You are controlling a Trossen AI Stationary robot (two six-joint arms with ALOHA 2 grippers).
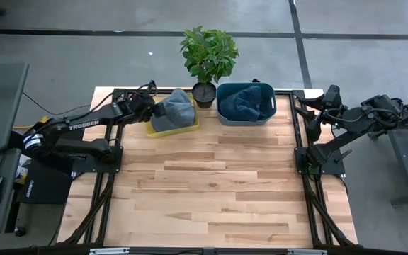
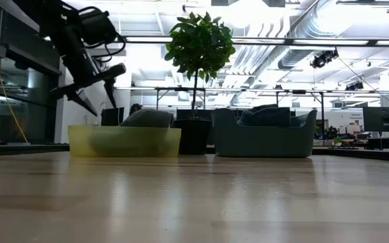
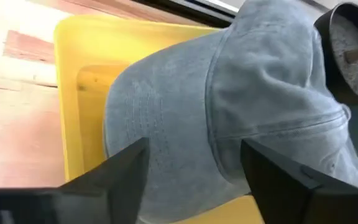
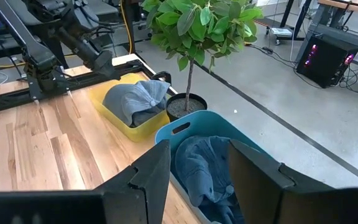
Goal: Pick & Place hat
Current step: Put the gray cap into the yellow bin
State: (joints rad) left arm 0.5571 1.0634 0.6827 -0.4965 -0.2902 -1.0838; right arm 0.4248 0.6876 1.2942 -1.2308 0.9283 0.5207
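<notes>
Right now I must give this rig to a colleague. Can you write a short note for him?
Left gripper: open, just above the grey hat, holding nothing.
Right gripper: open, empty, waiting at the table's right edge.
Grey hat lies in the yellow tray, beside the plant.
Blue bin holds blue fabric.
Done: a hat rests in the tray.
Left: cannot tell from here; check whether the bin's contents must move too.
</notes>
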